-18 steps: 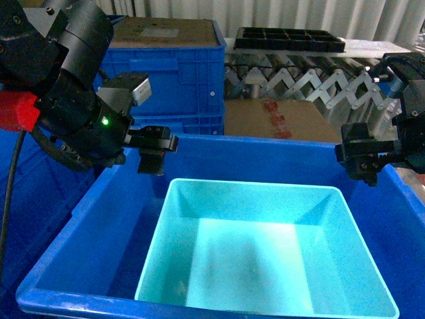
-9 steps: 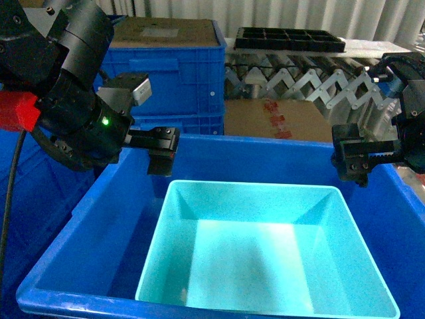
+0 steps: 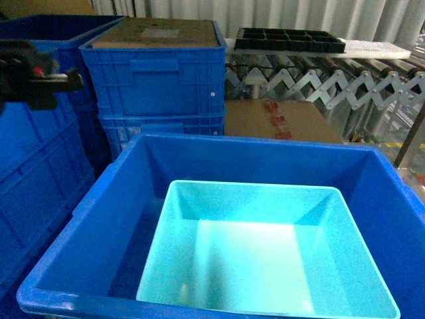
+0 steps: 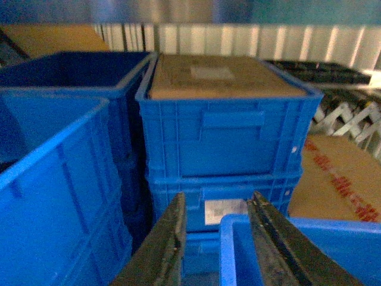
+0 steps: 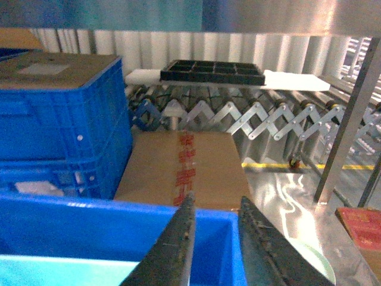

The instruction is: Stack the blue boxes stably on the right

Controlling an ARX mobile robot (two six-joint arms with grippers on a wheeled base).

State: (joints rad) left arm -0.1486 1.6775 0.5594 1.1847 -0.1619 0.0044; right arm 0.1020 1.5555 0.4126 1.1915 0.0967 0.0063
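The left claw [image 4: 214,238] stands apart at a narrow gap with nothing between its two dark fingers [image 4: 169,241]. Its right finger lies over the far left corner of the big dark-blue crate [image 4: 297,247], and the other finger hangs just outside that wall. In the head view only a dark piece of the left arm [image 3: 30,73] shows at the left edge.

The right claw [image 5: 215,238] is likewise narrowly parted and holds nothing. Its fingers straddle the far right corner of the same big dark-blue crate [image 5: 89,226], one inside the rim, one outside.

Inside that crate sits the light turquoise tub [image 3: 265,246], upright and nested low, nearer the right wall than the left, its flared rim below the crate's rim [image 3: 252,143].

Behind the crate on the left stand two more ribbed blue crates stacked one on the other [image 3: 156,86], the top one holding a brown cardboard sheet or box [image 3: 159,32]. Further blue crates [image 3: 33,173] fill the left side. Just behind the big crate lies a flat cardboard box [image 3: 279,119] with red markings. Beyond it runs an accordion roller conveyor [image 3: 312,83] carrying a black divided tray [image 3: 289,38].
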